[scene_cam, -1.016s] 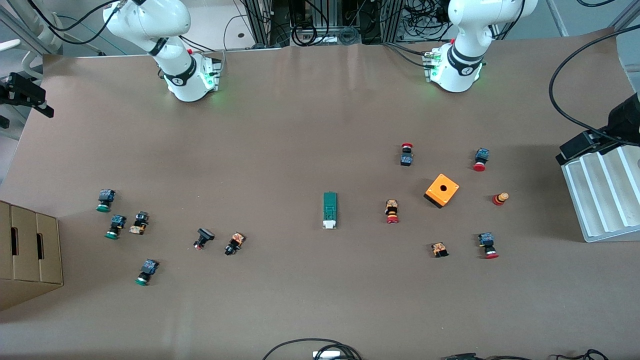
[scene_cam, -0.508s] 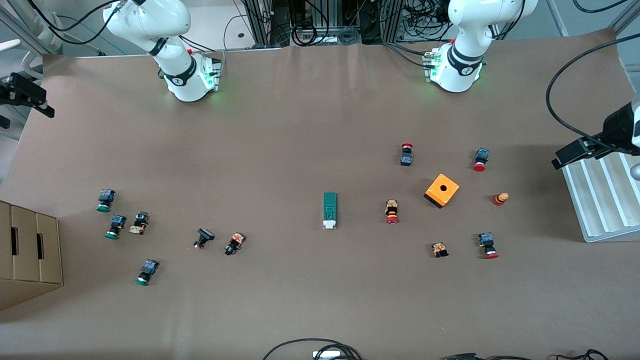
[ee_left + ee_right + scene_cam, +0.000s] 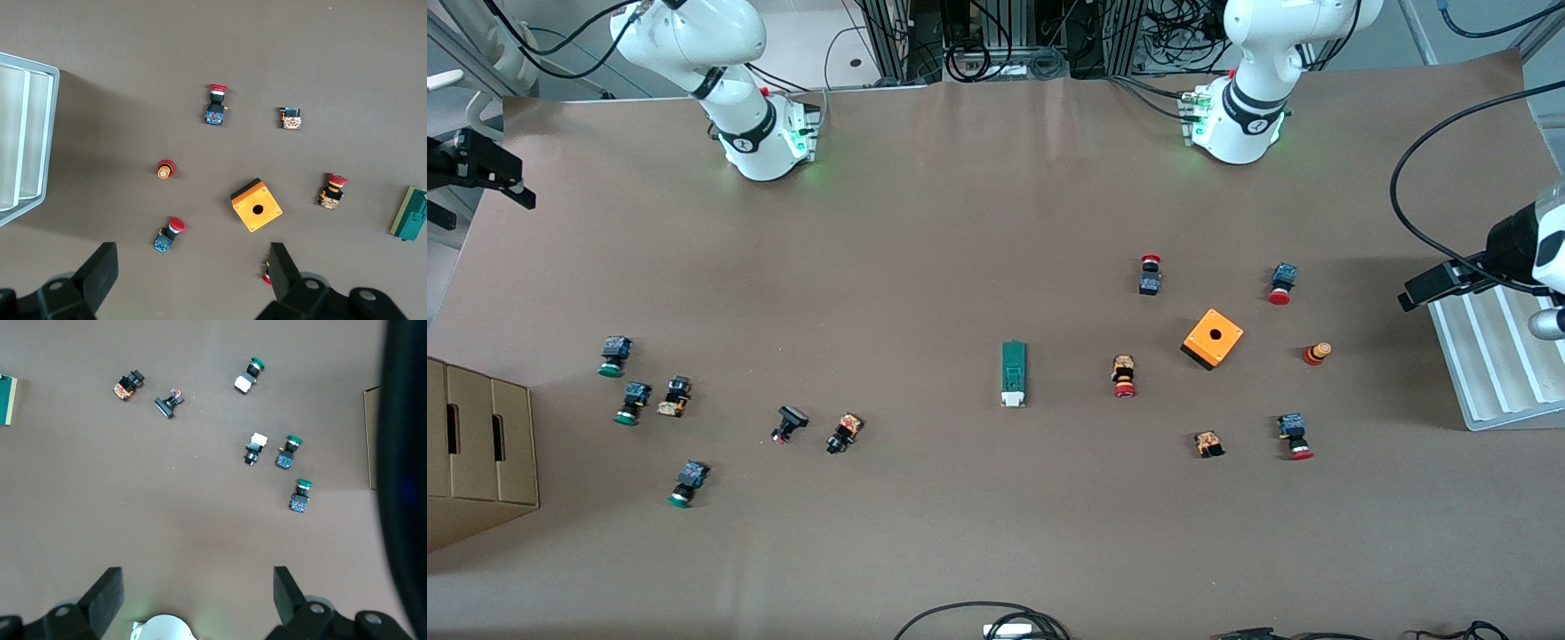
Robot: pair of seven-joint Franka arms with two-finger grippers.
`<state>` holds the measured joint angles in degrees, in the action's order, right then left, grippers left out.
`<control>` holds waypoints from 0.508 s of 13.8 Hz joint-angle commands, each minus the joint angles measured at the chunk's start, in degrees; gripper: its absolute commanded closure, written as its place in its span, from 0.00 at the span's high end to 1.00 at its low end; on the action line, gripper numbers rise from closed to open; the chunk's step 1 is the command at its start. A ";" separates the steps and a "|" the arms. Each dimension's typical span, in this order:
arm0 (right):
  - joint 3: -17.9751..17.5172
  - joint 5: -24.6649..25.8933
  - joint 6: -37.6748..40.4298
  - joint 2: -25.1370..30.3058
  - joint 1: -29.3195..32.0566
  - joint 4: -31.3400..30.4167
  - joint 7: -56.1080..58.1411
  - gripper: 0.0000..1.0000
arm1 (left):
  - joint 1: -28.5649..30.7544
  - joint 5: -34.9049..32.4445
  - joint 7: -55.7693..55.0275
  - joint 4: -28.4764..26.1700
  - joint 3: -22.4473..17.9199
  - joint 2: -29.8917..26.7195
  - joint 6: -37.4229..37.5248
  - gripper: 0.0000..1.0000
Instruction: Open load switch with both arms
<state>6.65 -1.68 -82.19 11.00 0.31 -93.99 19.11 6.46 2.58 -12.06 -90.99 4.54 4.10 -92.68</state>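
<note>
The load switch [image 3: 1013,373] is a narrow dark-green block with a white tab on the end nearer the front camera. It lies flat near the middle of the table, and its edge shows in the left wrist view [image 3: 410,213] and the right wrist view [image 3: 7,400]. My left gripper [image 3: 1440,284] [image 3: 190,270] hangs high and open with nothing between its fingers, over the table by the white tray, well away from the switch. Open and empty too, my right gripper [image 3: 489,173] [image 3: 195,590] hangs high over the table edge at the right arm's end.
An orange box with a hole [image 3: 1213,338] and several red-capped push buttons [image 3: 1125,376] lie toward the left arm's end. Several green-capped buttons [image 3: 631,403] lie toward the right arm's end. A white tray [image 3: 1494,356] and a cardboard box [image 3: 480,444] stand at the table's ends.
The left gripper has drifted inward from the tray toward the table's middle. The right gripper has shifted slightly inward. Nothing on the table has moved.
</note>
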 commanded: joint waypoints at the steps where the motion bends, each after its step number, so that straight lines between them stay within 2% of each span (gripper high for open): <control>1: 0.20 1.33 1.24 -0.37 -0.32 1.18 -0.30 1.00 | 0.05 0.41 0.99 1.34 0.12 1.09 0.92 1.00; 5: 0.29 1.15 2.83 -0.37 -0.23 1.00 -0.30 1.00 | -3.19 -0.73 0.12 -0.32 1.43 0.12 0.39 1.00; 7: 0.29 1.15 2.47 -0.45 -0.23 0.91 -0.21 1.00 | -7.23 -7.03 -1.11 -0.68 1.52 -0.23 0.21 1.00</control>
<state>6.81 -1.68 -80.52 10.94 0.34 -94.00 19.11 2.51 -0.02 -11.88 -91.18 6.06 4.70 -92.60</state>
